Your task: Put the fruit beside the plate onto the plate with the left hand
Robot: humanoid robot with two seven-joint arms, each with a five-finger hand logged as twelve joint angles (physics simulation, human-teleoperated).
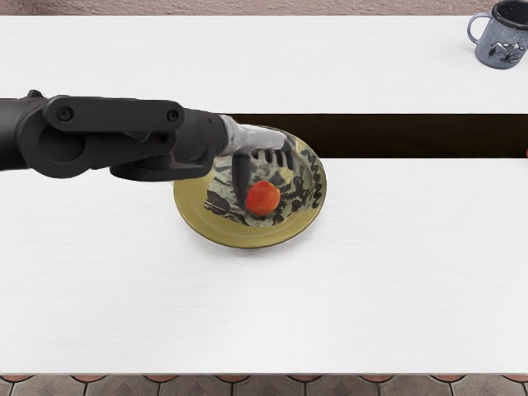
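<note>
We see the left hand (259,150) over the plate's far side, fingers (273,155) spread and loose, gripping nothing. One dark digit points down just beside the fruit (263,198); we can't tell if they touch. Fruit is red-orange, sitting on the plate (247,239) near its middle. Left arm (107,136) comes in level from the left edge. Plate is yellow-rimmed with a dark pattern, on the near white surface (396,289). Blue-grey mug (500,35) sits well apart, far right on the back surface.
</note>
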